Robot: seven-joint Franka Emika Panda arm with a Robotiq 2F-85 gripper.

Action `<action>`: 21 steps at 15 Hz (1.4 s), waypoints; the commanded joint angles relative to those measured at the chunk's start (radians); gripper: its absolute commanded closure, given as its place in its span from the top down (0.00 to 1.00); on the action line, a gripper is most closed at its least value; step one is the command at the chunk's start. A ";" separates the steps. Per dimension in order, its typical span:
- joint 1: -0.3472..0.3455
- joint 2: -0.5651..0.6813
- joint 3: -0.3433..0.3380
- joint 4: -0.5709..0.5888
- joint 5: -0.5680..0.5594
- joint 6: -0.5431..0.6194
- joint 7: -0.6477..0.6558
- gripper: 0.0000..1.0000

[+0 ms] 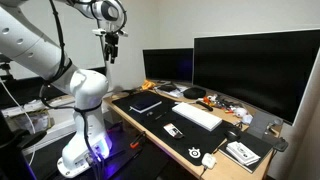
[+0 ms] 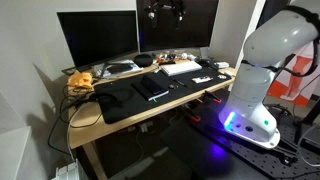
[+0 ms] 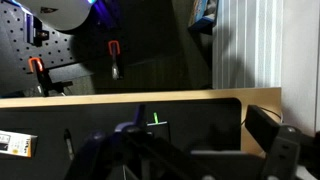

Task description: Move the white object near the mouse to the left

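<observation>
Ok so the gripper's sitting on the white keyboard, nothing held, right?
Not on the keyboard. The gripper hangs high above the desk, touching nothing, as both exterior views show. Nothing held is right.

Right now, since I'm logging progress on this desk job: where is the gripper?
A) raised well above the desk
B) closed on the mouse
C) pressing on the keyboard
A: in both exterior views the gripper hangs high over the desk, far clear of the keyboard and the mouse.
</observation>
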 commanded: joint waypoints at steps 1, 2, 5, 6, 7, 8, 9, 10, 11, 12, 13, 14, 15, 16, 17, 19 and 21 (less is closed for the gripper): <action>-0.020 -0.002 0.015 0.003 0.008 -0.006 -0.009 1.00; -0.020 -0.002 0.015 0.003 0.008 -0.006 -0.009 1.00; -0.031 -0.013 0.007 -0.006 0.007 0.008 -0.010 1.00; -0.036 -0.015 0.002 -0.011 0.005 0.011 -0.015 1.00; -0.042 -0.015 -0.002 -0.012 0.004 0.011 -0.017 1.00; -0.048 -0.017 -0.006 -0.015 0.000 0.015 -0.021 1.00; -0.054 -0.019 -0.010 -0.018 -0.004 0.017 -0.028 1.00; -0.060 -0.019 -0.015 -0.020 -0.014 0.020 -0.041 1.00; -0.065 -0.019 -0.020 -0.023 -0.022 0.023 -0.058 1.00; -0.073 -0.022 -0.029 -0.028 -0.037 0.022 -0.075 1.00; -0.078 -0.021 -0.036 -0.029 -0.050 0.020 -0.093 1.00; -0.086 -0.019 -0.048 -0.031 -0.067 0.018 -0.117 1.00; -0.091 -0.014 -0.060 -0.029 -0.083 0.015 -0.137 1.00; -0.099 -0.008 -0.075 -0.027 -0.099 0.014 -0.158 1.00; -0.105 -0.006 -0.087 -0.026 -0.113 0.014 -0.174 1.00; -0.118 0.001 -0.115 -0.024 -0.136 0.012 -0.210 1.00; -0.130 0.006 -0.140 -0.024 -0.154 0.011 -0.242 1.00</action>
